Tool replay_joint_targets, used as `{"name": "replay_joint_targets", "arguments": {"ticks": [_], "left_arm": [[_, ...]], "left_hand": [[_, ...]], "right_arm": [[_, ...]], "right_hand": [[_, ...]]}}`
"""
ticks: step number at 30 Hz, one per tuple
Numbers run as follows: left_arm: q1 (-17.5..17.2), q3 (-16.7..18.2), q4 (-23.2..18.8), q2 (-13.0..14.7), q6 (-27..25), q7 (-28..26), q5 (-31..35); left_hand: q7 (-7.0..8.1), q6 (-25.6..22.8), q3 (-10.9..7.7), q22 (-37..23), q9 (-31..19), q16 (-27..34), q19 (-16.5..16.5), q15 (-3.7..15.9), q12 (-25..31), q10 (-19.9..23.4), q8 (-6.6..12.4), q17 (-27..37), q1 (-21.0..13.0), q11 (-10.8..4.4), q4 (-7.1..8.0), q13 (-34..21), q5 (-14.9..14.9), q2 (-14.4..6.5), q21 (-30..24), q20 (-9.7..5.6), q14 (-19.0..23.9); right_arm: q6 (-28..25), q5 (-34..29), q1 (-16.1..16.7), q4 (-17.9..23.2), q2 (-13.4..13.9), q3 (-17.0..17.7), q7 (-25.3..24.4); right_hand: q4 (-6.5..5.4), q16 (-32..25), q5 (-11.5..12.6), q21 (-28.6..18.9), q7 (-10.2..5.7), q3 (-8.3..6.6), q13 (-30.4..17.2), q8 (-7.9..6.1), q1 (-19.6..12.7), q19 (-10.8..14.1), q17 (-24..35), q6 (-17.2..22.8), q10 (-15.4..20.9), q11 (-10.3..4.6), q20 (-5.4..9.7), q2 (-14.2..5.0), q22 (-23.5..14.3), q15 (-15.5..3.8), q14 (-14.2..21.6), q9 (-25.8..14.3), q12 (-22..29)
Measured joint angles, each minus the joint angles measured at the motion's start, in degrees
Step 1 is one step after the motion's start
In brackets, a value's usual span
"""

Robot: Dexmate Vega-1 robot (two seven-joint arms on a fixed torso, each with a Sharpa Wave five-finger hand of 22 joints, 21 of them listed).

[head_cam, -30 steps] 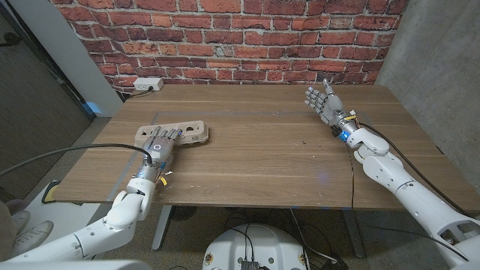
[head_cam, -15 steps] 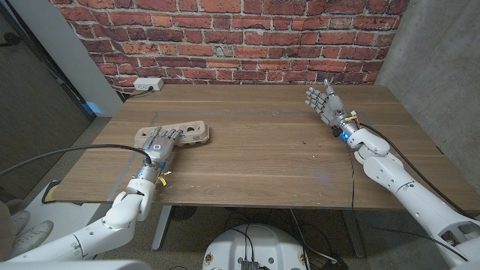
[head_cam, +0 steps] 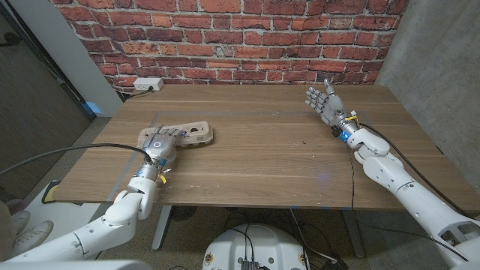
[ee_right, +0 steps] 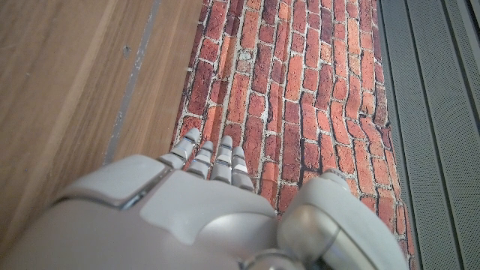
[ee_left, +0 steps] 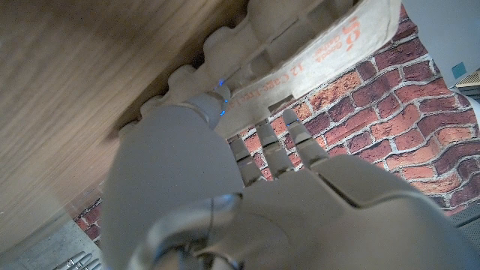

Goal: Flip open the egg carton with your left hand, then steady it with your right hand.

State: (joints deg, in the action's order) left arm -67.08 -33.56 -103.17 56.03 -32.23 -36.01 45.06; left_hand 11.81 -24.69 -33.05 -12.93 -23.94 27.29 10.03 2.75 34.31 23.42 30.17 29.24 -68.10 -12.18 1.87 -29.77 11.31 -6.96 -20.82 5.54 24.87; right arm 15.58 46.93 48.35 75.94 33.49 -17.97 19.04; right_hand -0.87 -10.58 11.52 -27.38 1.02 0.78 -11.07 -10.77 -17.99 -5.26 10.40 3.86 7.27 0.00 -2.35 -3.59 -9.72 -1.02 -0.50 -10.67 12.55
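Egg carton: lies at the table's nine o'clock side, lid closed, printed side visible from the left wrist.
Left hand: at the carton's seven o'clock edge, fingers touching it; grip cannot be told.
Right hand: at the table's two o'clock, raised, fingers spread, holding nothing, well apart from the carton.

From the head we look down over the whole table, both arms entering from the bottom corners. Our left wrist camera sits close behind the egg carton, which the head view shares. Our right wrist camera faces the brick wall.
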Motion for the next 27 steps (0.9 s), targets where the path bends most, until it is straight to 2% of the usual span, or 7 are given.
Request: {"name": "replay_joint_targets", "arguments": {"ticks": [4, 7, 9, 13, 24, 25, 27], "left_arm": [[-0.06, 0.71, -0.31, -0.77, 0.66, -0.89, -1.45], [-0.08, 1.41, -0.64, -1.56, 0.66, -0.89, -1.45], [-0.08, 1.92, -0.87, -2.17, 1.32, -1.96, -3.64], [0.04, 2.86, -1.37, -3.71, 1.74, -2.45, -5.12], [2.68, 4.39, -2.06, -8.76, 3.46, -3.59, -9.12], [3.24, 4.44, -2.03, -9.52, 3.46, -3.59, -9.12], [4.06, 4.45, -1.83, -10.49, 3.46, -3.59, -9.12]], "left_hand": [[0.02, -0.21, -0.07, 0.0, 0.0, -0.21, 0.0, -0.21, 0.29, 0.92, 2.43, 0.14, 0.63, 0.1, 0.07, -0.81, 0.06, 0.63, -0.37, 0.0, 0.21], [0.04, -0.22, -7.65, 0.0, 0.0, -0.45, 0.0, -0.2, 0.6, 1.64, 3.24, 0.22, 1.13, 0.06, 7.65, -0.81, 0.06, 1.13, -0.45, 0.0, 0.2], [0.04, -0.43, -7.75, 0.0, -0.36, -0.83, 0.0, -0.21, 1.45, 3.22, 5.32, 0.45, 1.35, 0.08, 7.75, -0.91, 0.06, 1.35, -0.45, 0.0, 0.21], [-0.25, -1.15, -8.61, 0.0, -4.73, -1.45, -0.01, -0.21, 2.6, 4.99, 6.12, 0.66, 4.52, -0.03, 8.61, -1.81, 0.06, -0.44, -0.84, 0.0, 0.2], [-1.17, -2.06, -9.39, 0.01, -6.31, -2.54, -0.01, -0.09, 5.73, 7.2, 8.0, 0.93, 5.76, -0.22, 8.5, -2.98, 0.21, 0.68, -1.29, 0.0, 0.73], [-0.99, -2.24, -9.52, 0.01, -6.48, -2.54, -0.01, -0.09, 6.33, 7.41, 8.13, 0.93, 8.28, -0.43, 8.5, -3.57, 0.19, -1.05, -1.29, 0.0, 0.73], [-1.35, -2.69, -9.52, 0.01, -6.42, -2.95, -0.01, -0.09, 6.83, 8.61, 8.55, 1.18, 8.96, -1.25, 8.5, -3.82, 0.17, -1.73, -1.29, 0.0, 0.73]], "right_arm": [[0.04, -0.06, -0.11, -0.12, -0.08, -0.04, -0.06], [0.08, -0.17, -0.11, -0.12, -0.08, -0.04, -0.12], [0.14, -0.25, -0.18, -0.28, -0.13, -0.11, -0.16], [0.24, -0.32, -0.23, -0.36, -0.19, -0.13, -0.27], [1.04, -0.33, -0.25, -1.16, -0.8, -0.07, -0.56], [1.22, -0.34, -0.25, -1.16, -0.8, -0.07, -0.64], [1.5, -0.41, -0.25, -1.16, -0.8, -0.07, -0.72]], "right_hand": [[0.0, 0.0, 0.0, 0.14, 0.0, 0.0, 0.0, 0.0, 0.0, 0.0, 0.0, 0.0, 0.0, 0.0, 0.0, 0.0, 0.0, 0.0, 0.0, 0.0, 0.0], [0.0, 0.0, 0.0, 0.14, 0.0, 0.0, 0.0, 0.0, 0.0, 0.0, 0.0, 0.0, 0.0, 0.0, 0.0, 0.0, 0.0, 0.0, 0.0, 0.0, 0.0], [0.0, 0.0, 0.0, 0.14, 0.0, 0.0, 0.0, 0.0, 0.0, 0.0, 0.0, 0.0, 0.0, 0.0, 0.0, 0.0, 0.0, 0.0, 0.0, 0.0, 0.0], [0.0, 0.0, 0.0, 0.14, 0.0, 0.0, 0.0, 0.0, 0.0, 0.0, 0.0, 0.0, 0.0, 0.0, 0.0, 0.0, 0.0, 0.0, 0.0, 0.0, 0.0], [0.0, 0.0, 0.0, 0.47, 0.01, 0.0, 0.0, 0.0, 0.0, 0.0, 0.01, 0.01, 0.0, 0.0, 0.0, 0.0, 0.0, 0.0, 0.0, 0.0, 0.0], [0.0, 0.0, 0.0, 0.47, 0.01, 0.0, 0.0, 0.0, 0.0, 0.0, 0.01, 0.01, 0.0, 0.0, 0.0, 0.0, 0.0, 0.0, 0.0, 0.0, 0.0], [0.0, 0.0, 0.0, 0.66, 0.01, 0.0, 0.0, 0.0, -0.02, 0.0, 0.01, 0.01, 0.0, 0.0, 0.0, -0.02, 0.0, 0.0, 0.0, 0.0, 0.0]]}}
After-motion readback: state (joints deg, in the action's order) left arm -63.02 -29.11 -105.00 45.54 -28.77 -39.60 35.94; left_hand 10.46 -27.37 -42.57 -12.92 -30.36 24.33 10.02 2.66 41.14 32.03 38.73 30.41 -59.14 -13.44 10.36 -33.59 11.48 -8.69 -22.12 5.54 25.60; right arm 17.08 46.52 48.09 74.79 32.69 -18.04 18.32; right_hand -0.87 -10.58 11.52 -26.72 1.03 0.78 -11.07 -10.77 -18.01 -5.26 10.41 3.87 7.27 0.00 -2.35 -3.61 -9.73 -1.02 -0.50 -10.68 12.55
